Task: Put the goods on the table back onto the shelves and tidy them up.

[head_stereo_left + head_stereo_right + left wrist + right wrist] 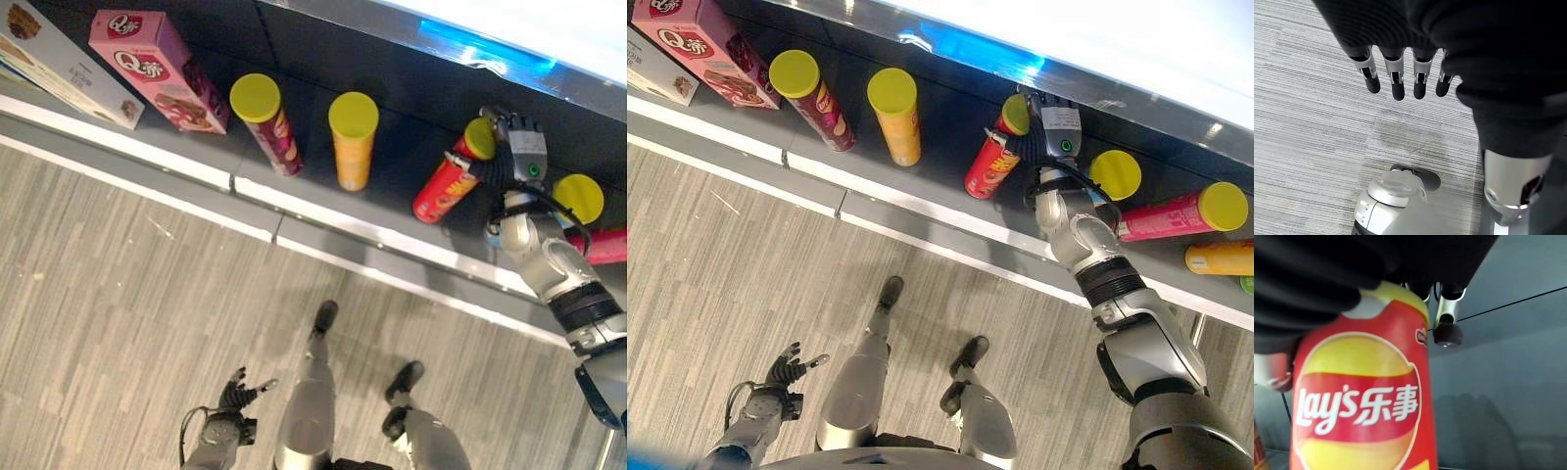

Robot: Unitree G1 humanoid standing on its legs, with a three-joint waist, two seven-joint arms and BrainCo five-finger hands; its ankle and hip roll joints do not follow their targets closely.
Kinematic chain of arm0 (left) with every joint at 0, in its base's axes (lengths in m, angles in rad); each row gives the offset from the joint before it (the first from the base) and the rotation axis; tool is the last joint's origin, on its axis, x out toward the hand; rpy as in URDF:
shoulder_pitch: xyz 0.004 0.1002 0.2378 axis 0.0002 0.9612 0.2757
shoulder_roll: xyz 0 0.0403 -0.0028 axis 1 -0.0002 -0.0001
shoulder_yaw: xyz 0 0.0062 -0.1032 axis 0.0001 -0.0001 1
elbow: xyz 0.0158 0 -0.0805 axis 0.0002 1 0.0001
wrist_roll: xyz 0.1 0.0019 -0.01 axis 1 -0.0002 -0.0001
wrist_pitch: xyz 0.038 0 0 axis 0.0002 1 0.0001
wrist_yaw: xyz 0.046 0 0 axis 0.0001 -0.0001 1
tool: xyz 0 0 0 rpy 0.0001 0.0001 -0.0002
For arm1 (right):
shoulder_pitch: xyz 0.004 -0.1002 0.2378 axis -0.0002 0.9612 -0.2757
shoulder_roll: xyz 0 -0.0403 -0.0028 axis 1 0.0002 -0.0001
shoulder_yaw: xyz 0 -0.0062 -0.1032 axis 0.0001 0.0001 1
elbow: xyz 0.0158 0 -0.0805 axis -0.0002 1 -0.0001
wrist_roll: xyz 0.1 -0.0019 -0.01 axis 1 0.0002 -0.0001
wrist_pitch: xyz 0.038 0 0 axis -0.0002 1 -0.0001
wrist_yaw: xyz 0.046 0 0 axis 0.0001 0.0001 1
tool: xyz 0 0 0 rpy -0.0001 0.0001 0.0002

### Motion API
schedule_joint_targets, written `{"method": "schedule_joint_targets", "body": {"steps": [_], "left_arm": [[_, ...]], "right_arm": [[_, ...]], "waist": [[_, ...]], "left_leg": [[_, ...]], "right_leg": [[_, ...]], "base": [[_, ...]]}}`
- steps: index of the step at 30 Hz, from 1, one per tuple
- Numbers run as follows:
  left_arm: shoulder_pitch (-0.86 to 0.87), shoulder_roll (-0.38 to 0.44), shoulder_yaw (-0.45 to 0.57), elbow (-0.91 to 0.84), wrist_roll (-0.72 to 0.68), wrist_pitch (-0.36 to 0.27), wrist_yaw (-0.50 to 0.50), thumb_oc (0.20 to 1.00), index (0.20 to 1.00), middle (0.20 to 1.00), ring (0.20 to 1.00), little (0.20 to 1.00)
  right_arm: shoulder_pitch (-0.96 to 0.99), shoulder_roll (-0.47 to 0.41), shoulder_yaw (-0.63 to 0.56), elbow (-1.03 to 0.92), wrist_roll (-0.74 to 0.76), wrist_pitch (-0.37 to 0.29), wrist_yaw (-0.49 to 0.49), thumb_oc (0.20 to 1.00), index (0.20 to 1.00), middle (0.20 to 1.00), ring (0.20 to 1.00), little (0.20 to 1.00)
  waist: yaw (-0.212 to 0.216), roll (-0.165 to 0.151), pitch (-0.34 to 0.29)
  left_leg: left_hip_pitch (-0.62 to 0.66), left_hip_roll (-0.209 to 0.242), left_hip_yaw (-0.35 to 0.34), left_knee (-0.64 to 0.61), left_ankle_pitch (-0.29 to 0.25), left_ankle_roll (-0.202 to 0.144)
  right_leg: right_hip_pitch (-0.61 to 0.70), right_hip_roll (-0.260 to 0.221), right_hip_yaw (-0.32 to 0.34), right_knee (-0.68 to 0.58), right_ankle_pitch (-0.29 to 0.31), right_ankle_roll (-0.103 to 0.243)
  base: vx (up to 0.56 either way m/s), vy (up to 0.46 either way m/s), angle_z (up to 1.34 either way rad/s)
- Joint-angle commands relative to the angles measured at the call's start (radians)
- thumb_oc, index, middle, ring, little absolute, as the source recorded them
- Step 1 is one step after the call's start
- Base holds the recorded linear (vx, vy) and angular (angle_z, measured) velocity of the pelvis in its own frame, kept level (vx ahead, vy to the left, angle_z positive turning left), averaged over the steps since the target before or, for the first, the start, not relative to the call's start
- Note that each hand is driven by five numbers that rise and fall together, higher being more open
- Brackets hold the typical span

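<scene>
Down at about seven o'clock in the left eye view, nearest the camera, the left hand [238, 397] hangs idle over the grey floor [118, 294], its fingers [1396, 81] straight and spread loosely with nothing between them.

Up at two o'clock the right hand [1048, 132] reaches onto the dark shelf [392, 127], its fingers wrapped round the top end of a red chip can [446, 184]. The right wrist view shows the can [1361, 401] close under the palm, yellow lid up against the hand, one fingertip [1447, 334] showing just past its side. The can is upright, so it looks as if it is being set down or is already standing.

Its neighbours explain the aim: a maroon can [266, 122] and a yellow can [353, 139] stand in a row at eleven and twelve o'clock, with a pink box [152, 64] farther left at ten. Open shelf lies between the yellow can and the red one, room enough, I judge, to slide it into line.

Tighter space sits on the arm's far side: another yellow-lidded can [1115, 174] stands just beside the wrist, and a pink can [1181, 213] stands at three o'clock, with a yellow can [1220, 258] standing below it. A backward sweep of the forearm could knock them.
</scene>
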Motion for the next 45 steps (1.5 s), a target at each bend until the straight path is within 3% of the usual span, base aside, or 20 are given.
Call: {"method": "schedule_joint_targets", "body": {"steps": [1,45], "left_arm": [[-0.022,0.018,-0.027,0.018,-0.031,-0.019,0.014,1.000,1.000,1.000,1.000,1.000],[-0.037,0.008,-0.029,-0.003,-0.044,-0.025,0.035,1.000,1.000,1.000,1.000,1.000]], "right_arm": [[-0.098,-0.076,0.010,-0.044,-0.034,-0.010,-0.065,0.200,0.200,0.200,0.200,0.200],[-0.025,-0.021,0.018,-0.112,-0.032,-0.030,-0.059,0.200,0.200,0.200,0.200,0.200]], "waist": [[-0.014,-0.010,-0.038],[-0.039,0.006,-0.010]], "left_leg": [[0.040,-0.045,0.046,-0.021,-0.073,0.021],[0.019,-0.054,0.048,-0.021,-0.070,0.026]], "right_leg": [[-0.121,-0.031,0.118,0.014,0.032,0.007],[-0.146,-0.041,0.120,0.018,0.040,0.012]], "base": [[0.00,0.000,0.00],[0.00,0.000,0.00]]}}
